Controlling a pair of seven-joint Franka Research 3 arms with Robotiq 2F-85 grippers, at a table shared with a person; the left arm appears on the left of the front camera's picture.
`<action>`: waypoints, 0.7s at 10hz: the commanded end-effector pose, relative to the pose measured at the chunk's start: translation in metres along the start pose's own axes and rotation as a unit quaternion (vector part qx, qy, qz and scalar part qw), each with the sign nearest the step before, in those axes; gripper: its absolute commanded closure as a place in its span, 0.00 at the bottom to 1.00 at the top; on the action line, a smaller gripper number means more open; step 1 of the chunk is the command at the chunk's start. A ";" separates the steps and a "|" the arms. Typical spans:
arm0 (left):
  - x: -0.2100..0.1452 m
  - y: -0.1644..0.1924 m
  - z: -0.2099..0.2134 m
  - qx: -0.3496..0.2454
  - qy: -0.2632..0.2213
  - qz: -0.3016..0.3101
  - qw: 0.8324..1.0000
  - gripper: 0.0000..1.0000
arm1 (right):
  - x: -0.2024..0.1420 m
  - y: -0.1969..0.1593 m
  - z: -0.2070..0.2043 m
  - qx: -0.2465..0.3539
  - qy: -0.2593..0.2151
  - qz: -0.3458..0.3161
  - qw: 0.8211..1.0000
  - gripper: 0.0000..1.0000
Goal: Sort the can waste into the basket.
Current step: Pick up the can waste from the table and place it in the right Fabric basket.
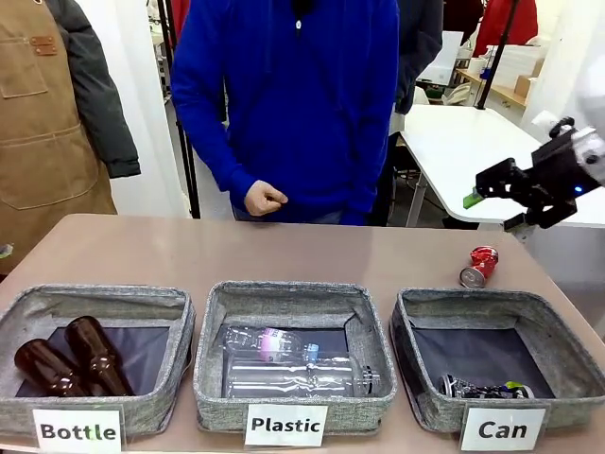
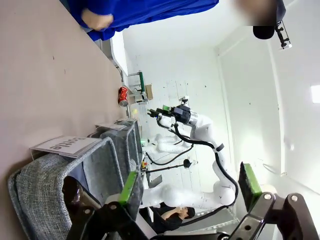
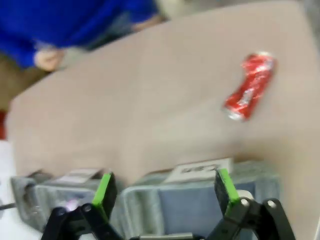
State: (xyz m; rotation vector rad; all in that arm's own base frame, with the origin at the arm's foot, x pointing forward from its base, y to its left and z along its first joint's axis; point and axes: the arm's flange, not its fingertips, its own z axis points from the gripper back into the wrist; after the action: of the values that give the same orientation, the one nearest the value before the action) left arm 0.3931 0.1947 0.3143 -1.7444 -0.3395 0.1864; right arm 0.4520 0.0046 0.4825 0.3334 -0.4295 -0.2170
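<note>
A crushed red can [image 1: 479, 266] with a silver end lies on the brown table just beyond the far rim of the grey "Can" basket [image 1: 492, 299]. A black crushed can [image 1: 484, 388] with coloured print lies inside that basket, at its front. My right gripper [image 1: 482, 189] hangs open in the air above and to the right of the red can, holding nothing. Its wrist view shows the red can [image 3: 250, 87] at upper right, well past the spread gripper [image 3: 165, 191]. My left gripper [image 2: 190, 182] is open and holds nothing. From it, the red can [image 2: 122, 96] is small and far off.
The "Plastic" basket [image 1: 284, 291] holds clear bottles and the "Bottle" basket [image 1: 95, 295] holds brown glass bottles. A person in a blue top stands at the far side with a fist [image 1: 264, 199] above the table edge. Bare tabletop lies between the baskets and the person.
</note>
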 end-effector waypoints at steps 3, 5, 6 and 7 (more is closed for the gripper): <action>-0.004 -0.006 -0.001 0.002 -0.003 0.004 1.000 0.00 | 0.040 0.006 -0.016 -0.195 0.080 -0.058 0.976 0.00; -0.004 -0.006 -0.001 0.002 -0.003 0.004 1.000 0.00 | 0.023 -0.017 -0.024 -0.195 0.039 -0.039 0.979 0.00; -0.004 -0.006 -0.001 0.002 -0.003 0.004 1.000 0.00 | 0.023 -0.017 -0.024 -0.195 0.039 -0.039 0.979 0.00; -0.004 -0.006 -0.001 0.002 -0.003 0.004 1.000 0.00 | 0.023 -0.017 -0.024 -0.195 0.039 -0.039 0.979 0.00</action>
State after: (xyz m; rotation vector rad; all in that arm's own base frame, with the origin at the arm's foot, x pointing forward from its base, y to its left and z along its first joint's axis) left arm 0.3930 0.1947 0.3144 -1.7442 -0.3397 0.1865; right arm 0.4835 -0.0128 0.4688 -0.0071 -0.2634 -0.3637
